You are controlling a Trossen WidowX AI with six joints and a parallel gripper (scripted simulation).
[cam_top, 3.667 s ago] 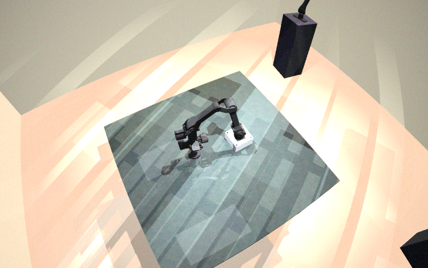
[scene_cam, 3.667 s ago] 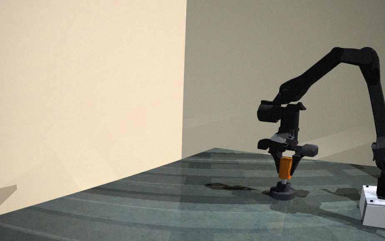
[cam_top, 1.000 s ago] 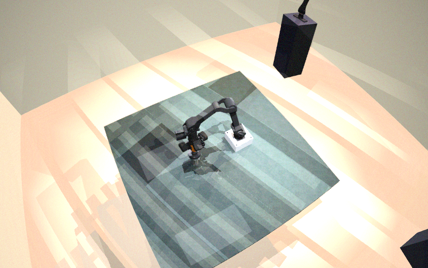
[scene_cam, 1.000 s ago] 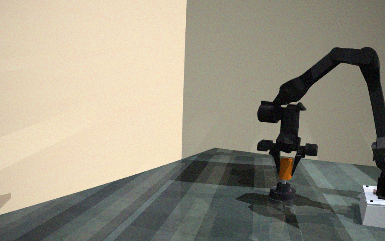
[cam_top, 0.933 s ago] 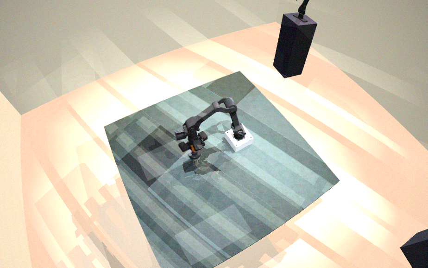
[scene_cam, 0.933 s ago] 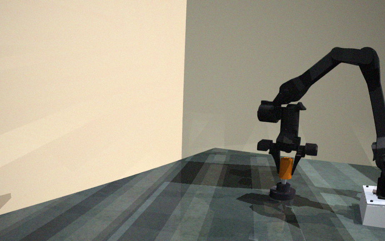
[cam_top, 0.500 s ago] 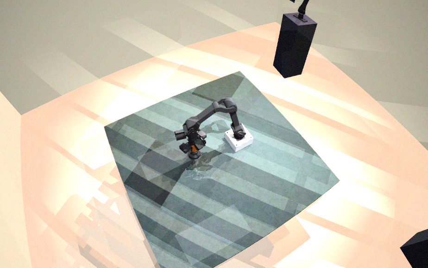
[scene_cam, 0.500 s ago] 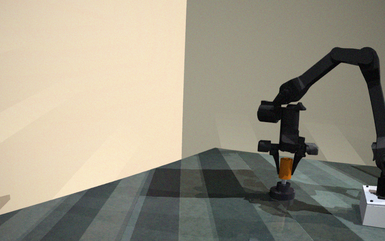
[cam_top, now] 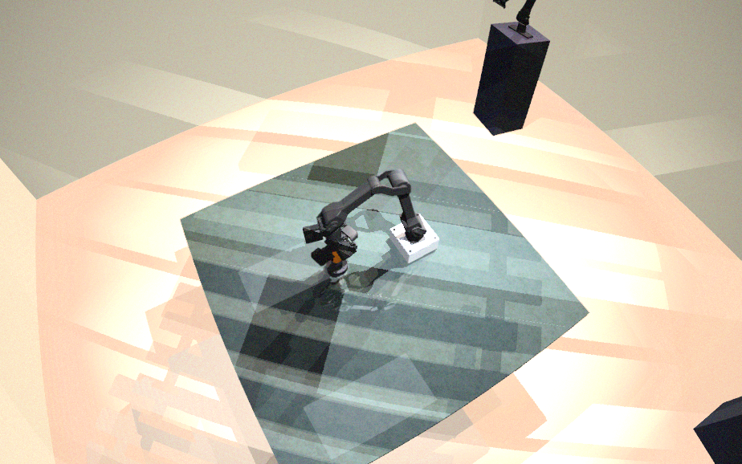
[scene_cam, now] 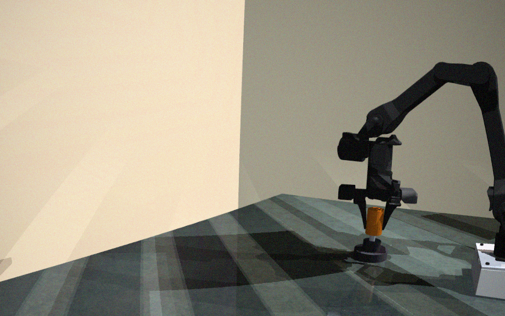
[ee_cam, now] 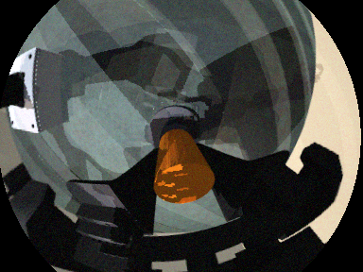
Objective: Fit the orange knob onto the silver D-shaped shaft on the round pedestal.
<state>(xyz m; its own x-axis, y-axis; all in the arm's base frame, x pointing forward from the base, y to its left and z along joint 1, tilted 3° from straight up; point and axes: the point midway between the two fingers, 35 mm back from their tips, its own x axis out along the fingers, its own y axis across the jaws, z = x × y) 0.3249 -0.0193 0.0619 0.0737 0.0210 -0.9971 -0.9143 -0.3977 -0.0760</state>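
Observation:
My gripper [scene_cam: 374,226] is shut on the orange knob [cam_top: 336,257] [scene_cam: 375,221] [ee_cam: 184,175] and points straight down, with one finger on each side of it. The knob looks upright, over the silver shaft [scene_cam: 372,238]. A short length of the shaft shows between the knob's underside and the dark round pedestal [scene_cam: 369,254] [ee_cam: 161,114]. The knob's bottom is above the pedestal, not touching it. The knob's hole and the flat sides are hidden, and I cannot tell whether the shaft's tip is inside the hole.
The arm's white base block [cam_top: 420,251] [scene_cam: 495,281] [ee_cam: 28,90] stands on the grey-green table [cam_top: 470,273] [scene_cam: 200,290] beside the pedestal. A dark pillar [cam_top: 508,82] bearing another dark arm stands beyond the table. Part of another dark block [cam_top: 724,429] shows at lower right. Striped shadows cross the table.

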